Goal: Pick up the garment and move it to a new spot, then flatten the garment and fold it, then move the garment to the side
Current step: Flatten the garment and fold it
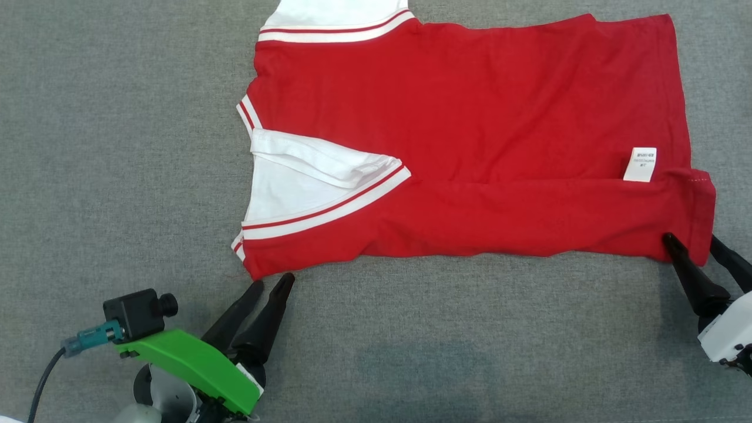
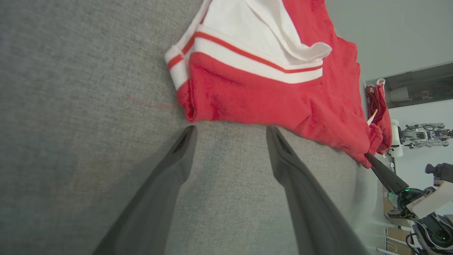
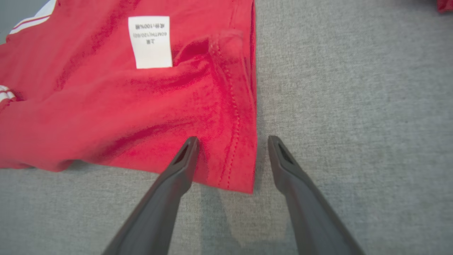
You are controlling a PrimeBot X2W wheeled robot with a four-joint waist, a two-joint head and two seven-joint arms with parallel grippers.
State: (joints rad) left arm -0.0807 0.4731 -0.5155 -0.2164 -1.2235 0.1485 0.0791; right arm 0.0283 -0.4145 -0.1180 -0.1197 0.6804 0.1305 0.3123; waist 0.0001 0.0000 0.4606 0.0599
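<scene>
Grey woven cloth covers the counter (image 1: 117, 147) across the whole work area. A red short-sleeved garment with white sleeves and red-and-white striped trim (image 1: 470, 117) lies flat on it. A band along the garment's near edge is doubled over the body. Its long axis runs left to right in the head view, with the shoulder end at the left and the hem at the right.

**Left side.** A green housing (image 1: 188, 364) carrying a small black camera (image 1: 138, 311) sits on the left wrist. The left end effector (image 1: 273, 282) points up toward the near-left corner of the garment. Its fingers are spread and hold nothing. The tips rest over bare counter just short of the red edge. In the left wrist view, a loose red thread (image 2: 148, 102) lies on the counter beside that corner. One white sleeve (image 1: 294, 182) is folded inward onto the red body, just beyond the corner.

**Centre.** The red body lies smooth with shallow creases. Nothing rests on it.

**Right side.** A white care label (image 1: 640, 164) projects from the fold line near the hem. The right end effector (image 3: 232, 139) straddles the near-right hem corner with its fingers spread, not clamped. In the right wrist view, one fingertip overlaps the red cloth. The other fingertip is over bare counter just beside the stitched hem edge.
</scene>
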